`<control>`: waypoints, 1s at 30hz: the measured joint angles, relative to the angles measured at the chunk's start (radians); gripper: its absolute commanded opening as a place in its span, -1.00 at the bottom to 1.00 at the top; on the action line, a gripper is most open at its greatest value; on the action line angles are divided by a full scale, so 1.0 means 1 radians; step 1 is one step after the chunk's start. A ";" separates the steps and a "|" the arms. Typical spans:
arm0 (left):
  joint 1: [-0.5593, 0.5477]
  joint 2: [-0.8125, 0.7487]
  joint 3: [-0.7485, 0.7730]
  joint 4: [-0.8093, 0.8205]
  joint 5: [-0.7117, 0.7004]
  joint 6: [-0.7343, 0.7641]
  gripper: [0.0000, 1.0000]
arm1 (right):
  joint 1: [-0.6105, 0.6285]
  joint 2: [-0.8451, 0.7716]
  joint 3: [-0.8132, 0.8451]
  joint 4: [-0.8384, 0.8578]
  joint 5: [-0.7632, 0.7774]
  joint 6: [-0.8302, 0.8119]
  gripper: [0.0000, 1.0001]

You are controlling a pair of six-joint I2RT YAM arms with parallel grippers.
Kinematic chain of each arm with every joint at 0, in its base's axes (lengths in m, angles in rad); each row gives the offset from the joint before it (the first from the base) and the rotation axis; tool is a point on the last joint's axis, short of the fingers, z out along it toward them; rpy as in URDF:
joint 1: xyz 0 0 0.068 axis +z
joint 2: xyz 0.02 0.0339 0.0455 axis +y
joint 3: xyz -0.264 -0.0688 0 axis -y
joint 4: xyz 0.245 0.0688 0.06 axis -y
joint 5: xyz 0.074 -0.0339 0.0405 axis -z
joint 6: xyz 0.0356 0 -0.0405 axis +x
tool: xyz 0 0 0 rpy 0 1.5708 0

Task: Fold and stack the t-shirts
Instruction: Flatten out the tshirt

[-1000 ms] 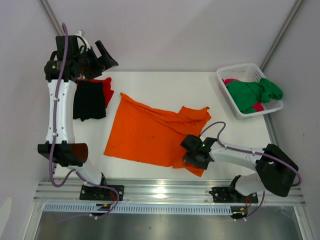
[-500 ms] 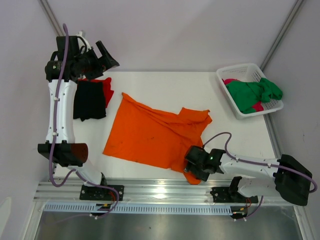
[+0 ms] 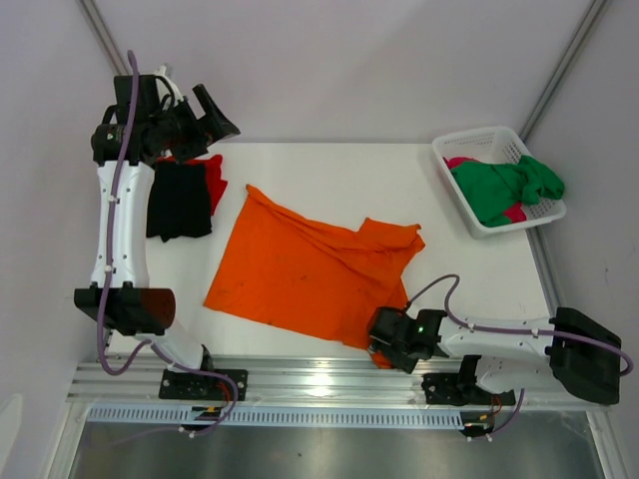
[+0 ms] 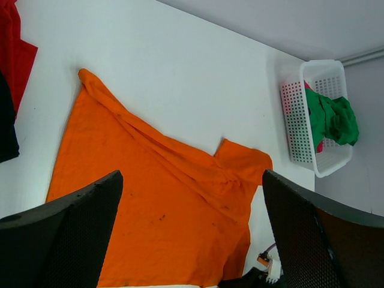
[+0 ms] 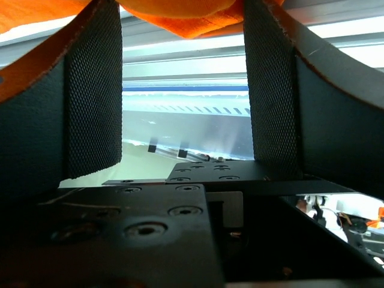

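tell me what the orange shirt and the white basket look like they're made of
Orange t-shirt: soft cloth, matte, probably a knit; it lies limp with creases and folds. White basket: looks like rigid plastic, smooth, its walls a moulded lattice of small holes.

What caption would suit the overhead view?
Orange t-shirt spread on the table, jaws of the right arm at its near corner; folded black shirt and red shirt left, basket of shirts right.
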 measured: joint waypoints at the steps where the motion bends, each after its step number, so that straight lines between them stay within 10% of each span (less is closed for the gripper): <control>1: 0.000 -0.001 0.000 0.000 0.000 0.000 0.99 | 0.002 -0.002 0.003 -0.005 0.005 0.006 0.32; 19: 0.000 -0.046 -0.210 0.084 0.007 0.001 0.99 | 0.028 0.193 0.436 -0.520 0.275 -0.084 0.34; 30: -0.051 -0.047 -0.302 0.130 -0.005 0.003 0.99 | -0.091 0.191 0.484 -0.348 0.511 -0.285 0.35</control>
